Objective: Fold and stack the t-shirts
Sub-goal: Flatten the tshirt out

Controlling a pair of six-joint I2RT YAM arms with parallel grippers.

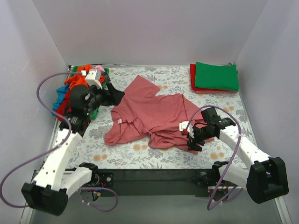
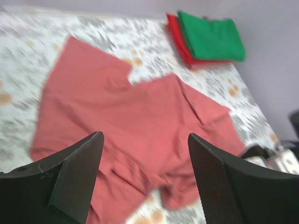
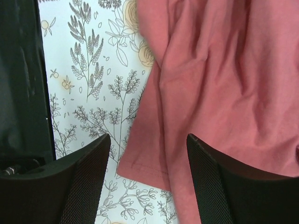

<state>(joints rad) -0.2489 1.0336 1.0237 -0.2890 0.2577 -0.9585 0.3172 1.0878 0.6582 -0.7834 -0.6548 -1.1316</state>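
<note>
A large dusty-rose t-shirt lies rumpled and partly spread mid-table, its white neck tag at the left. My left gripper hovers open at the shirt's back-left edge with nothing between its fingers. At the shirt's near-right hem my right gripper is open too, its jaws straddling the hem corner without closing on it. A folded green t-shirt rests on a folded red one at the back right.
A heap of unfolded tees in orange, red, pink and blue fills the back-left corner beside my left arm. The floral table covering ends at a black front edge. White walls close in three sides.
</note>
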